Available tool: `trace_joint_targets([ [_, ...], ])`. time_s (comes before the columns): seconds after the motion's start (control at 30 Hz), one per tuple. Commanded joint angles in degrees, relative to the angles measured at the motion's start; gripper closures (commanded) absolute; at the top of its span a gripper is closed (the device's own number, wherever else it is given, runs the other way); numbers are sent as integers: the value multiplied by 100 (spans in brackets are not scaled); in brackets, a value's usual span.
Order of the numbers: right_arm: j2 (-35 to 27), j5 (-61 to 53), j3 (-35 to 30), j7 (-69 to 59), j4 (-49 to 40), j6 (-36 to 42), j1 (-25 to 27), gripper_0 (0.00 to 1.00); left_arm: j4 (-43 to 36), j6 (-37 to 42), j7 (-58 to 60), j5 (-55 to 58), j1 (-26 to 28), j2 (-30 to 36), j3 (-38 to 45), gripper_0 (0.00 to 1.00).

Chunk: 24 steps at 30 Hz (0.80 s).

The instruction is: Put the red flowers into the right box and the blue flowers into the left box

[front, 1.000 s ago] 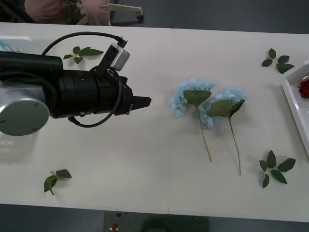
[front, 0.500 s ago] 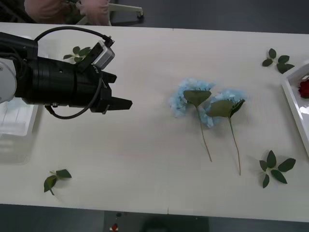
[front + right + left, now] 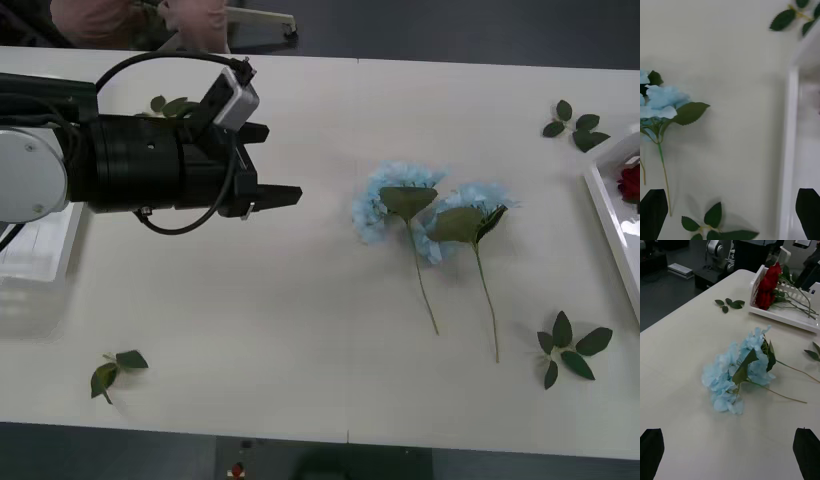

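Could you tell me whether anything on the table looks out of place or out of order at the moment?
Nothing looks damaged or spilled. Two blue flowers lie unsorted mid-table, blooms touching. The red flowers are in the right box. Loose leaf sprigs are scattered about. The left gripper, open, hangs left of the flowers; the right gripper is open beside the right box.

Loose green leaf sprigs (image 3: 572, 346) lie scattered on the white table (image 3: 300, 330); a chair base (image 3: 262, 20) stands behind.
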Motion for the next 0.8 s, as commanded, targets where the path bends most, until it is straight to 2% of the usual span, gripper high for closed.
trace_joint_targets([
  [0.03, 543, 623, 212, -222, -818, 210, -256, 0, -125, -93, -430, 44, -203, -123, 7, 0],
  [0.27, 1281, 1528, 695, -723, -1433, 386, -264, 0, -116, -154, -509, 211, -212, -228, 16, 0],
  [0.5, 1730, 2196, 1276, -864, -1468, 237, -256, 0, -116, -145, -500, 219, -203, -228, -2, 0],
  [0.8, 2213, 2750, 1583, -864, -1460, 114, -159, 0, -116, -145, -500, 219, -203, -228, -2, 0],
])
